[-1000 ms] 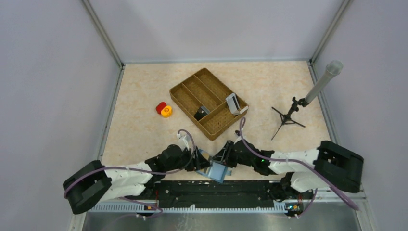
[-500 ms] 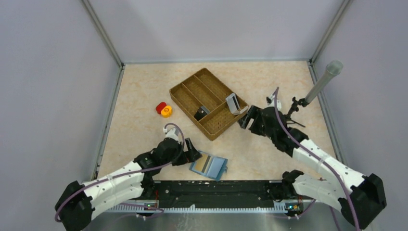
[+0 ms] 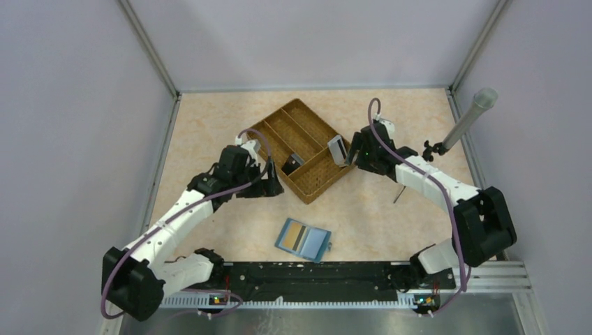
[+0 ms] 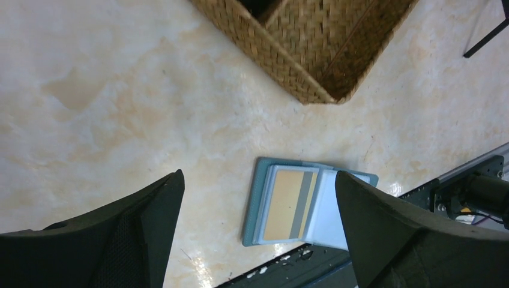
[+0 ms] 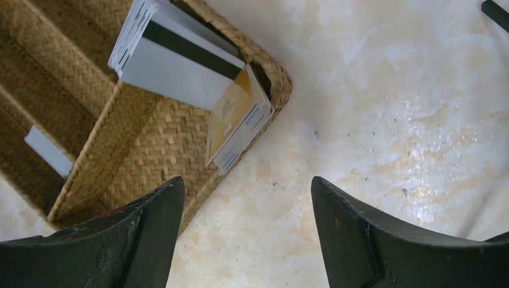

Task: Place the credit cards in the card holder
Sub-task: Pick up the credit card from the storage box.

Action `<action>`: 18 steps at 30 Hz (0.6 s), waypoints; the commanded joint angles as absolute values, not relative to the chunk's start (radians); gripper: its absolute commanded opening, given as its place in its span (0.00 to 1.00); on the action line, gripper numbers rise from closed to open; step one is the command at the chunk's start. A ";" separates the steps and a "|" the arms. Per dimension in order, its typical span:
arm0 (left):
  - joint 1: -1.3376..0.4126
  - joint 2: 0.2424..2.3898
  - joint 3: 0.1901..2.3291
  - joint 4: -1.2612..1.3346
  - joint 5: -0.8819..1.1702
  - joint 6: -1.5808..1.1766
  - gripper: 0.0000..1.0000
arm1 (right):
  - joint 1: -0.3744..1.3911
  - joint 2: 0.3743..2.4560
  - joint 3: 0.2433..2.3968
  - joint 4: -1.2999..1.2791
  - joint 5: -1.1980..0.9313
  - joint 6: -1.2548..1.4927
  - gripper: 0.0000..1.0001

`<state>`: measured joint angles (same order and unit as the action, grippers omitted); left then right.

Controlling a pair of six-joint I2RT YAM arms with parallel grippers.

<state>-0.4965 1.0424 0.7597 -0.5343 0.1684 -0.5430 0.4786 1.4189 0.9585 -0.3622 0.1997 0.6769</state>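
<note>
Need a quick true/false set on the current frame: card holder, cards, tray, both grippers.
1. The card holder lies open on the table. True.
2. A tan card sits in it. True.
3. The right gripper has its fingers shut on a card. False: they are open and empty, above the card stack at the woven tray's corner.
4. The card holder lies inside the tray. False: it is on the table, apart from the tray.
5. The left gripper is open, holding nothing. True.
</note>
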 commanded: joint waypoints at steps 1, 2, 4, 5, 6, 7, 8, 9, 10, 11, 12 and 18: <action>-0.423 1.101 0.909 -0.631 0.195 -0.326 0.99 | 0.465 1.480 1.042 -0.335 0.273 0.701 0.76; -0.414 1.109 0.925 -0.627 0.169 -0.304 0.99 | 0.464 1.498 1.049 -0.328 0.283 0.706 0.75; -0.410 1.128 0.945 -0.622 0.114 -0.274 0.99 | 0.460 1.536 1.075 -0.328 0.294 0.715 0.75; -0.408 1.139 0.951 -0.623 0.104 -0.268 0.99 | 0.458 1.559 1.090 -0.330 0.296 0.720 0.75; -0.407 1.149 0.951 -0.623 0.113 -0.266 0.99 | 0.456 1.580 1.105 -0.333 0.297 0.724 0.74; -0.404 1.160 0.949 -0.624 0.136 -0.263 0.99 | 0.456 1.601 1.116 -0.335 0.302 0.728 0.74; -0.405 1.168 0.949 -0.630 0.158 -0.258 0.99 | 0.455 1.618 1.126 -0.340 0.304 0.732 0.74; -0.405 1.176 0.950 -0.638 0.168 -0.252 0.99 | 0.454 1.634 1.136 -0.345 0.311 0.739 0.73; -0.405 1.182 0.950 -0.644 0.169 -0.249 0.99 | 0.454 1.643 1.141 -0.351 0.314 0.745 0.73; -0.405 1.184 0.949 -0.646 0.168 -0.250 0.99 | 0.454 1.649 1.142 -0.353 0.317 0.749 0.72; -0.405 1.184 0.948 -0.646 0.175 -0.250 0.99 | 0.455 1.652 1.141 -0.353 0.317 0.753 0.72; -0.405 1.175 0.947 -0.643 0.193 -0.248 0.99 | 0.454 1.621 1.101 -0.367 0.325 0.769 0.62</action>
<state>-0.4084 1.1915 0.9222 -0.6445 0.1703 -0.2733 0.4667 1.6550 1.0950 -0.3679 0.2890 0.7460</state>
